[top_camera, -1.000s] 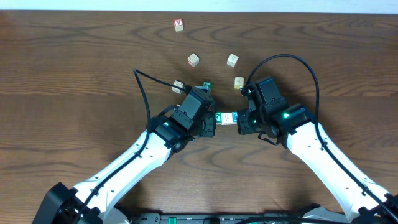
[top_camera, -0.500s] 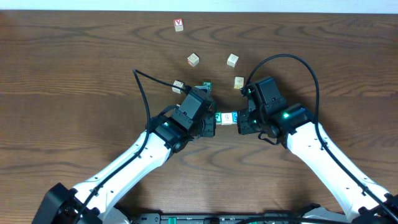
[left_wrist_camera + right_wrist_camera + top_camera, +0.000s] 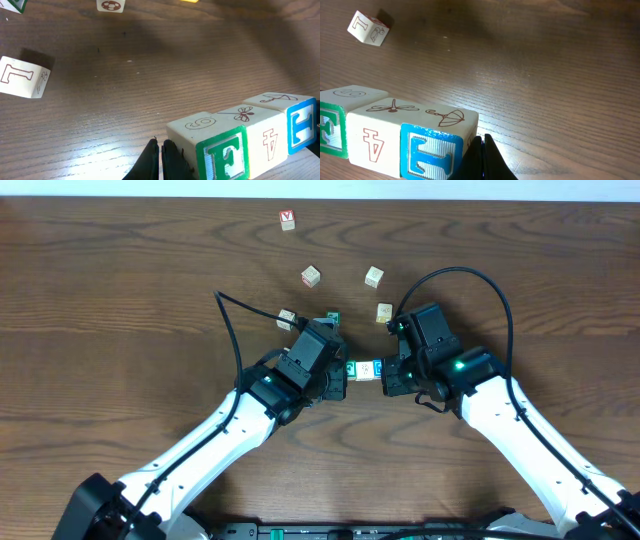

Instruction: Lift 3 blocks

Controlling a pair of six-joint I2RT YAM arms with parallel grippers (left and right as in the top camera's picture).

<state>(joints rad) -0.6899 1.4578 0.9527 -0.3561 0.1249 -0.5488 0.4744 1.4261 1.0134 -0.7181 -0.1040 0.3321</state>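
Three blocks form one tight row, face to face, near the middle of the table (image 3: 120, 280), between the two arms: the green block (image 3: 222, 152) with a white letter on the left, the cream block (image 3: 264, 134) with a red figure in the middle, and the blue block (image 3: 301, 125) with a white mark on the right. From overhead the row is short and level, and the same three faces show in the right wrist view. The left gripper (image 3: 161, 156) has its fingers pressed together with nothing between them, and their tips lie against the outer side of the green block. The right gripper (image 3: 479, 155) is likewise closed on nothing, its tips touching the outer side of the blue block, so the row is squeezed between the two arms end to end. The wrist views show that the row hangs above the wood. Beyond the grippers lie loose cubes: a second green-faced cube (image 3: 332, 318) just behind the left arm, a pale cube (image 3: 288, 318) beside it, three more pale cubes (image 3: 374, 276) further back, and a red-lettered cube (image 3: 288, 219) near the far edge.
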